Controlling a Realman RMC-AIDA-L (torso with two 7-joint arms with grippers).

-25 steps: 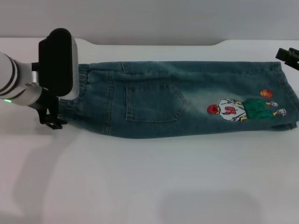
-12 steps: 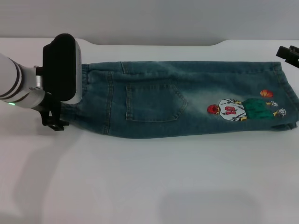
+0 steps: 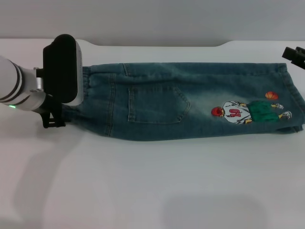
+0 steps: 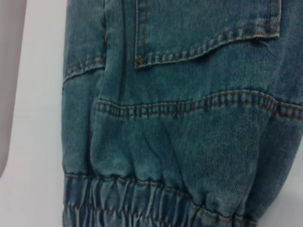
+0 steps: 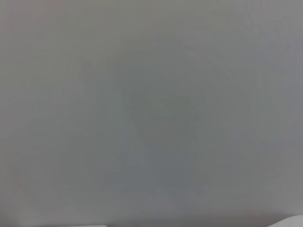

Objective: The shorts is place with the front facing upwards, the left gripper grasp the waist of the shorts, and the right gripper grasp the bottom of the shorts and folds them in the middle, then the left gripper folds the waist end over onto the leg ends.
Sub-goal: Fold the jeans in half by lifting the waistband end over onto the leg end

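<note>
Head view, left end effector (image 3: pixel 53 121) at waist (image 3: pixel 86 90), shorts (image 3: pixel 190 102) flat

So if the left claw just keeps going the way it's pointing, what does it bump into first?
Most likely the waist of the shorts. The left gripper sits right at that crinkled end, pointing down; how far above it hangs is unclear.

place: lab-like test bench — bare white table (image 3: pixel 152 191) | plain grey wall (image 3: pixel 152 19)

One pair of shorts (image 3: pixel 190 102), one patch pocket (image 3: pixel 157 105), one cartoon print (image 3: pixel 250 110), two pincers.
</note>
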